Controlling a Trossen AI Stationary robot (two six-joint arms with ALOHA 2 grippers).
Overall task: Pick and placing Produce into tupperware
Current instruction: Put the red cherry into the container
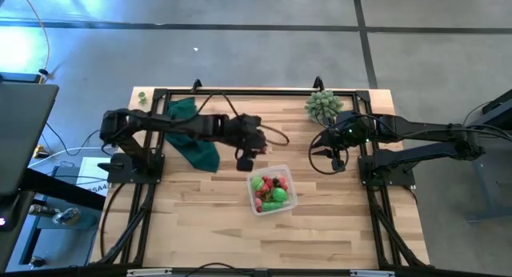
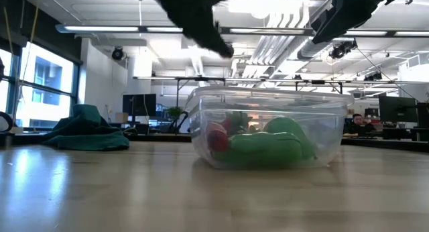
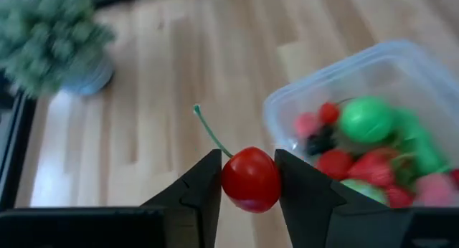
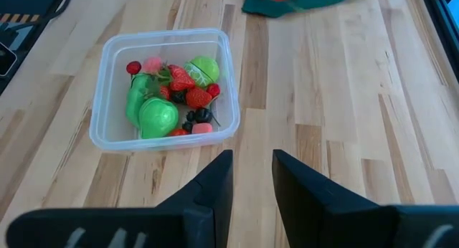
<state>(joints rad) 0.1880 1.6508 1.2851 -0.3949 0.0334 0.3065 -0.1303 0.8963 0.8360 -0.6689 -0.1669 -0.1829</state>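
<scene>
A red cherry (image 3: 251, 182) with a thin green stem (image 3: 210, 130) sits between the fingers of my left gripper (image 1: 242, 158), above the table just to the far left of the tupperware (image 1: 272, 193). The clear tupperware (image 4: 165, 90) stands on the wood near the table's middle. It holds several red, pink and dark berries and some larger bright green pieces. My right gripper (image 4: 251, 178) hangs to the far right of the tupperware, open, with nothing between its fingers. My left gripper pinches the cherry's round body (image 3: 229, 178) between its two fingers, one on each side. The fingers slant downward from the table's left. The cherry is lifted clear of the table, and its stem sticks out free beyond the fingers.
A dark green cloth (image 1: 192, 137) lies at the far left under my left arm. A pale green spiky plant (image 1: 324, 105) stands at the far edge by my right arm. A black frame (image 1: 264, 93) runs round the table. Bare wood lies in front of the tupperware.
</scene>
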